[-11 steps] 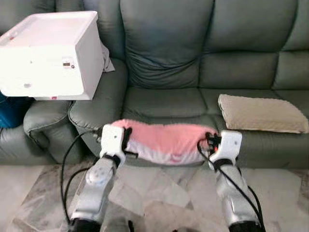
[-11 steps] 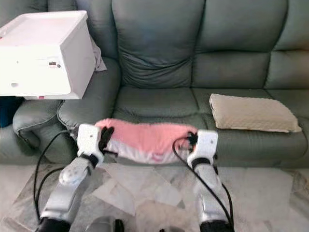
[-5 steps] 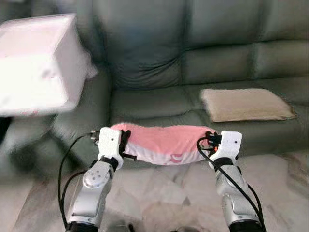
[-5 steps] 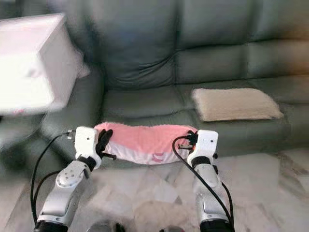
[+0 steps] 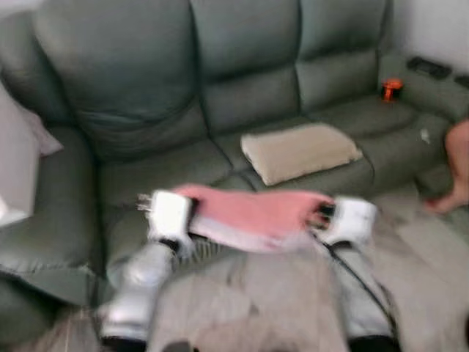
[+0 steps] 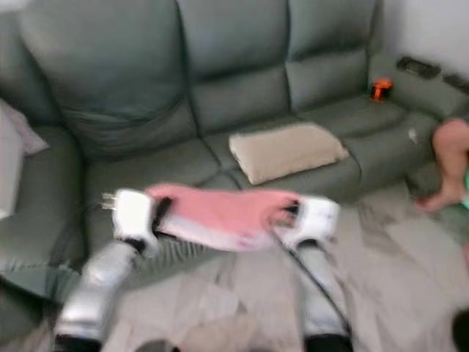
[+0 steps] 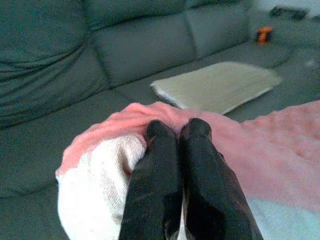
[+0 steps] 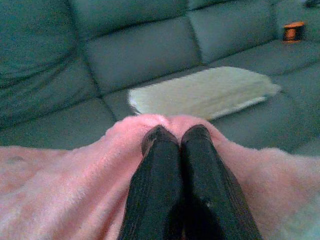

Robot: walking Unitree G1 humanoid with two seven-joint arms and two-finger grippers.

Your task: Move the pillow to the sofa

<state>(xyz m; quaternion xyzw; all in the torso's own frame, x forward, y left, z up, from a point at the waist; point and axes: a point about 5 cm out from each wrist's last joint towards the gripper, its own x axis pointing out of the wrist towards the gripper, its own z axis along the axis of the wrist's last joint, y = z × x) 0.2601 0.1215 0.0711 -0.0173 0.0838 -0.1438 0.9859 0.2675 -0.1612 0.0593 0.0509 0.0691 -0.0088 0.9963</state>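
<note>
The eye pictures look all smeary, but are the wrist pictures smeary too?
Both eye views are motion-blurred: the pink pillow, the sofa and the beige cushion have soft edges. The left wrist view is sharper, showing the left tool shut on the pillow. The right wrist view is sharp too, with the right tool pinching it; the background is slightly soft.

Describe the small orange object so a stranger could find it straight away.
Start at the grey-green sofa and follow its seat past the beige pillow to the robot's far right. The small orange object sits there, the one bright orange spot on the upholstery.
</note>
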